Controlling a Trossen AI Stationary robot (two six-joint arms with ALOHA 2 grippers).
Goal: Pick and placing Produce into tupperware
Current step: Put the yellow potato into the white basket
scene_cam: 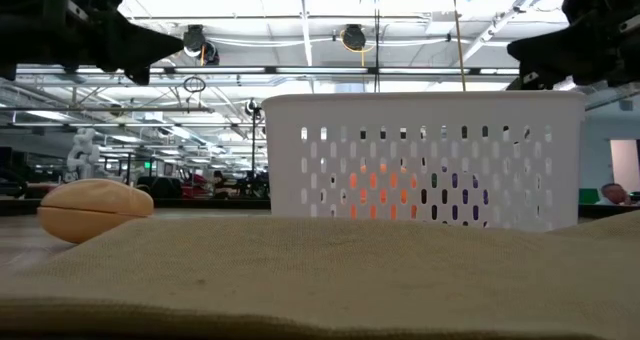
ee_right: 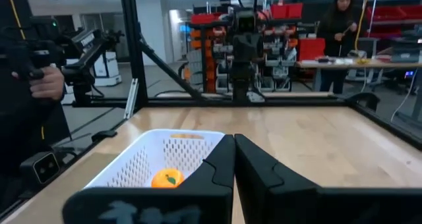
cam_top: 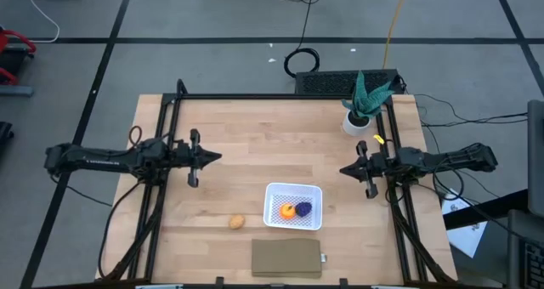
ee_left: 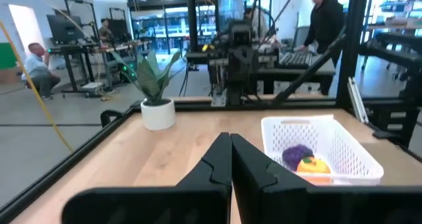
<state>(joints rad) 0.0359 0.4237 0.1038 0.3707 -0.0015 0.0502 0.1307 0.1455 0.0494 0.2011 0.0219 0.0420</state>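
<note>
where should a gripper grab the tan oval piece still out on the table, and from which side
Grip the tan oval piece across its narrow middle, coming straight down from above. It lies flat on its side on bare wood, apart from the white container and the brown rectangle, so nothing crowds either finger. The left gripper looks nearer.

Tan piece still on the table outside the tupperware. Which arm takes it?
Left, probably. The tan-brown piece lies left of the tupperware, on the left hand's side with bare table between. The right hand would have to cross over the tupperware. Both hands are shut and raised.
</note>
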